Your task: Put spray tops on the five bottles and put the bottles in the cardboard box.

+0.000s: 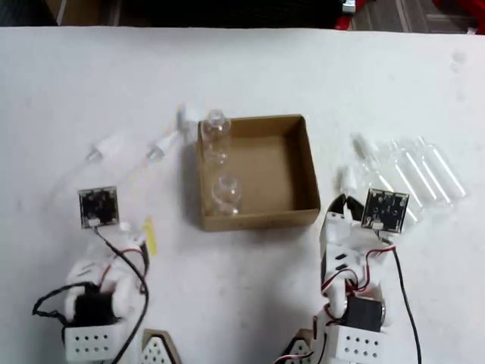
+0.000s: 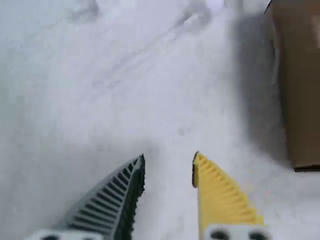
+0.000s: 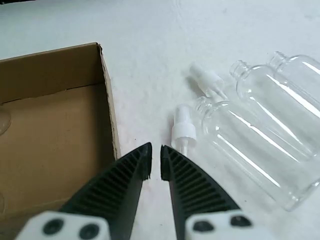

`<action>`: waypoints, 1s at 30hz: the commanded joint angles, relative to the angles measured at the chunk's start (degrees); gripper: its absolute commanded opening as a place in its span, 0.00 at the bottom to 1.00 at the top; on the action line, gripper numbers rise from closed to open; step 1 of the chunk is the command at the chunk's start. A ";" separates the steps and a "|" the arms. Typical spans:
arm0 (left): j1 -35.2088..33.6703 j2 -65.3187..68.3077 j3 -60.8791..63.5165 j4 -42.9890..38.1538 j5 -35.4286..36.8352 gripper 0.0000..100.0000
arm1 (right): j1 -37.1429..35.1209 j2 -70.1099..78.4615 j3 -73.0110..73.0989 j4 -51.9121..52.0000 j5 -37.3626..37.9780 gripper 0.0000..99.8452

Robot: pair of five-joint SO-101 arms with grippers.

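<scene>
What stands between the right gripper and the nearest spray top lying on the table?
Nothing visible. The spray top lies just past the right gripper, with bare table between them. The cardboard box wall is off to one side, and an uncapped bottle lies to the other.

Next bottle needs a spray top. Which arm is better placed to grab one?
Right. The right gripper sits just short of a spray top lying beside the uncapped bottles, right of the cardboard box. The left gripper is over bare table, the left-side spray tops farther off.
</scene>
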 commanded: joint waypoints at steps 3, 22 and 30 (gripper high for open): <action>-5.76 -0.13 0.00 9.05 0.79 0.15 | -0.40 -0.13 0.26 0.31 0.70 0.02; -5.67 -0.13 0.00 9.05 0.79 0.15 | -1.45 0.13 0.26 0.40 0.70 0.02; -5.67 -0.13 0.00 9.05 0.79 0.15 | -5.67 0.13 0.26 2.42 0.70 0.02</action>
